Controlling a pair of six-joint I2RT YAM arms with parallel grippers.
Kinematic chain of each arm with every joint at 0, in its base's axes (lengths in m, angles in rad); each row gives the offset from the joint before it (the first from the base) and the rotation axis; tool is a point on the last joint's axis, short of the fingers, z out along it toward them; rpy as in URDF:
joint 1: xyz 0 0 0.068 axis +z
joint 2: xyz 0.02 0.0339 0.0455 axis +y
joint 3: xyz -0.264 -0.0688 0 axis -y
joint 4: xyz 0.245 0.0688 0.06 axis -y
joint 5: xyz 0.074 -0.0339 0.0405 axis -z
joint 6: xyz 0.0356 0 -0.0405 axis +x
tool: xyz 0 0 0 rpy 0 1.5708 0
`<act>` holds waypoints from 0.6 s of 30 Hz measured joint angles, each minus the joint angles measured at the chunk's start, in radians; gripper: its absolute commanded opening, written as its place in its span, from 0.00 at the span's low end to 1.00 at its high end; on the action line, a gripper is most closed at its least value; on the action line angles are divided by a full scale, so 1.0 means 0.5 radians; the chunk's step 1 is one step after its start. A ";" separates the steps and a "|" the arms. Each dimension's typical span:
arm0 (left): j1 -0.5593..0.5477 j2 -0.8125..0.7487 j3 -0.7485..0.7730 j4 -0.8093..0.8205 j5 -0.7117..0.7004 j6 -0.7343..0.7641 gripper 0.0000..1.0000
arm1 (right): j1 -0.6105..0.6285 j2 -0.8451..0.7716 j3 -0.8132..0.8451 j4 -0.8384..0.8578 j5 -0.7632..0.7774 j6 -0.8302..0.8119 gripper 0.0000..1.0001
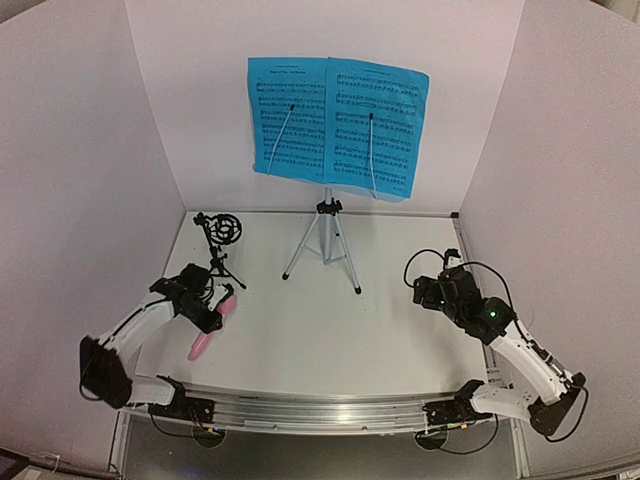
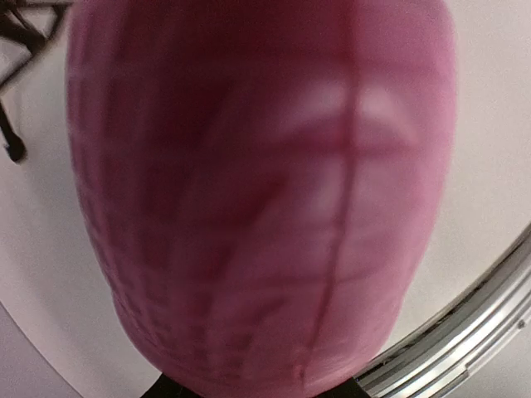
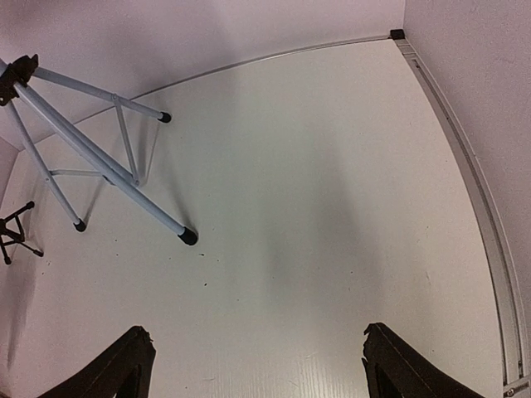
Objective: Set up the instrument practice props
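Microphone (image 1: 208, 332) and ring stand (image 1: 222, 240) are the pair the next move turns on. In the overhead view the small black tripod with its ring mount stands just above and slightly right of the left claw (image 1: 215, 308), near it. The right claw (image 1: 428, 290) sits far off at the frame's right. The left claw looks clamped on the microphone near its wider end, and the pink body runs diagonally from upper right to lower left. In the left wrist view it fills the frame: a rounded pink dome moulded with a grid and a seam, probably soft inflatable vinyl. The right claw stands spread wide over the bare white surface (image 1: 330, 330), holding nothing. At top centre, the music stand (image 1: 325, 240) on thin silver legs carries two blue sheets (image 1: 338, 125).
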 measured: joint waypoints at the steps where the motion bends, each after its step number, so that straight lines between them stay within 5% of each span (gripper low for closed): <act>1: 0.000 -0.181 0.002 0.006 0.062 0.018 0.00 | 0.000 -0.005 0.000 0.000 0.004 -0.003 0.86; 6: 0.000 -0.943 0.047 0.109 0.292 0.010 0.00 | 0.000 -0.015 0.000 0.001 0.034 -0.011 0.86; 9: 0.000 -1.137 0.121 0.313 0.310 -0.117 0.00 | 0.000 -0.006 0.001 0.001 0.042 -0.012 0.85; 18: 0.000 -0.741 0.640 1.307 -0.120 -0.422 0.00 | 0.000 0.062 0.025 0.013 0.043 -0.014 0.85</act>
